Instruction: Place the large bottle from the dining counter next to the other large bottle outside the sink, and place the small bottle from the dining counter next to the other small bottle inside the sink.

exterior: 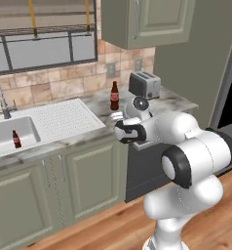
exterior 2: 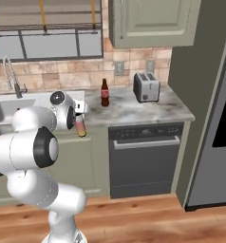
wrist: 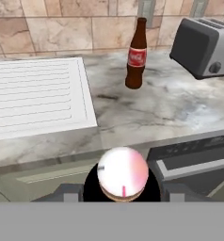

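Arm carrying the large bottle in front of the kitchen bench, with the sink off to the left.

The marble-topped bench (exterior 2: pixel 148 111) runs along the tiled wall, above green cabinets and a dark dishwasher (exterior 2: pixel 145 159). The pale sink (exterior: pixel 1 141) with its ribbed drainboard (exterior: pixel 64 117) lies at the left, a chrome tap (exterior: pixel 1 97) behind it. A grey toaster (exterior 2: pixel 146 87) stands on the bench near the wall. A tall brown cola bottle (exterior 2: pixel 104 93) stands upright on the bench between drainboard and toaster. The fingers (exterior 2: pixel 80 124) are clamped on the large bottle (exterior 2: pixel 81 127), held before the bench's front edge, clear of the top. A small dark bottle (exterior: pixel 16 139) stands upright inside the sink.
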Available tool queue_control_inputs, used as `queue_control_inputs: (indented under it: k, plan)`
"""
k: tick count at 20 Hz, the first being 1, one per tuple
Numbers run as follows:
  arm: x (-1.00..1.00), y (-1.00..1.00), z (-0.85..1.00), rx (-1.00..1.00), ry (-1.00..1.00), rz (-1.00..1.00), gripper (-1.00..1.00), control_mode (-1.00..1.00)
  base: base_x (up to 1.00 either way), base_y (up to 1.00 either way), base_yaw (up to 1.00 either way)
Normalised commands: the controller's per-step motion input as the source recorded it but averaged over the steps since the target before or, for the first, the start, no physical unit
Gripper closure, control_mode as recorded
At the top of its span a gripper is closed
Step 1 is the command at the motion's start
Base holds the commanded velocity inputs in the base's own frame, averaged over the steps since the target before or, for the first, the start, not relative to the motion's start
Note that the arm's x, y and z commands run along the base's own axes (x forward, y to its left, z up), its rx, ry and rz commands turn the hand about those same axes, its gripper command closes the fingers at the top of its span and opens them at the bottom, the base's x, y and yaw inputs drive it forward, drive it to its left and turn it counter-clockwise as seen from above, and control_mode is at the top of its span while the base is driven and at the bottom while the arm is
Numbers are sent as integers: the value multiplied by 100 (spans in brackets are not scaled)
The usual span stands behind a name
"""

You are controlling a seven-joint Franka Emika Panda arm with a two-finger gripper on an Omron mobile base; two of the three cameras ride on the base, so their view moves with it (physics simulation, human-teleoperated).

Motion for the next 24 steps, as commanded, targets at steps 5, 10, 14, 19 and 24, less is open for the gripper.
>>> queue_control_inputs:
  k: [5,10,14,19,24]
  plan:
    - [0,0,0,0,0,0,100,100,41,0,1]
    - [0,0,0,0,0,0,100,100,32,0,2]
    - [0,0,0,0,0,0,100,100,35,0,3]
    - [0,0,0,0,0,0,100,100,36,0,2]
    - [0,0,0,0,0,0,100,100,40,-5,1]
